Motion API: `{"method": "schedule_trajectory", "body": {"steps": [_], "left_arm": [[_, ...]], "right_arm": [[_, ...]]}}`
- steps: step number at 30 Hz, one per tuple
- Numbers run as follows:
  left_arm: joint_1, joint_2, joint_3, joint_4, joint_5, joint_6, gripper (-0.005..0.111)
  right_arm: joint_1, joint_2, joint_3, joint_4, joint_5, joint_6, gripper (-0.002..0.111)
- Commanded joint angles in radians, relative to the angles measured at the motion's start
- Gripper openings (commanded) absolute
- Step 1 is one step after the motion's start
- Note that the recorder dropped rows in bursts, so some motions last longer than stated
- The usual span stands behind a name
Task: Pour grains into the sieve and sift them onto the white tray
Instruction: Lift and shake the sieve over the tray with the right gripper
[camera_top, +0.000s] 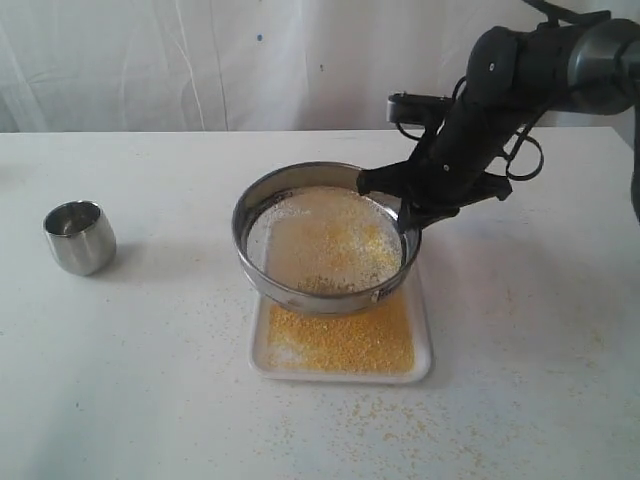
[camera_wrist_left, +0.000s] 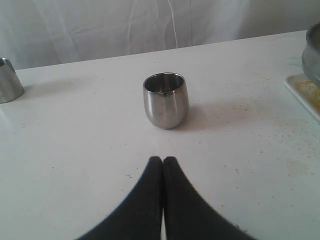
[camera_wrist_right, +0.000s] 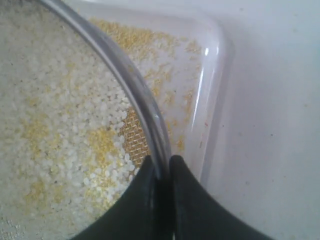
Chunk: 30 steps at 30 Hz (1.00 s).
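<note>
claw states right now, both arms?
Left claw: closed, holding nothing.
Right claw: closed on the sieve rim.

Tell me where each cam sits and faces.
Exterior: high, looks down on sieve over white tray, cup; right arm shows.
Left wrist: low, faces the cup; shut left gripper shows.
Right wrist: above the sieve, looks down on grains; right gripper shut on its rim.
Shared: cup, in exterior and left wrist.
</note>
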Motion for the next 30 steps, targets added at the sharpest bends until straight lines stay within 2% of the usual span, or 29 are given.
{"method": "schedule_trajectory", "body": {"steps": [1, 5, 6, 10, 12, 15, 16, 18, 21, 26, 27, 30], "left_arm": [[0.0, -0.005, 0.003, -0.008, -0.005, 0.001, 0.0], [0.0, -0.005, 0.003, -0.008, -0.005, 0.001, 0.0], [0.0, -0.005, 0.003, -0.008, -0.005, 0.001, 0.0], [0.0, -0.005, 0.003, -0.008, -0.005, 0.001, 0.0], [0.0, -0.005, 0.003, -0.008, -0.005, 0.001, 0.0], [0.0, -0.005, 0.003, -0.008, -0.005, 0.001, 0.0], [0.0, -0.005, 0.003, -0.008, -0.005, 0.001, 0.0], [0.0, -0.005, 0.003, -0.008, -0.005, 0.001, 0.0], [0.0, -0.005, 0.003, -0.008, -0.005, 0.001, 0.0], [0.0, -0.005, 0.003, -0.008, -0.005, 0.001, 0.0], [0.0, -0.005, 0.003, -0.008, -0.005, 0.001, 0.0], [0.0, -0.005, 0.003, -0.008, -0.005, 0.001, 0.0]], "right_arm": [[0.002, -0.02, -0.004, 0.014, 0.192, -0.02, 0.0], [0.002, -0.013, -0.004, -0.041, -0.066, -0.05, 0.0], [0.002, -0.013, -0.004, -0.032, -0.065, -0.02, 0.0], [0.006, -0.017, 0.002, 0.031, 0.228, 0.013, 0.0], [0.011, -0.015, 0.012, 0.016, 0.18, -0.05, 0.0], [0.007, -0.013, 0.012, -0.036, -0.073, -0.04, 0.0], [0.005, -0.013, 0.012, -0.026, -0.107, -0.013, 0.0], [0.005, -0.015, 0.012, 0.002, -0.036, 0.045, 0.0], [0.005, -0.013, 0.021, 0.012, 0.139, 0.008, 0.0], [0.004, -0.002, 0.042, -0.057, -0.122, -0.02, 0.0], [0.004, -0.002, 0.042, -0.039, -0.118, 0.019, 0.0], [0.004, -0.003, 0.047, 0.055, 0.053, 0.063, 0.0]]}}
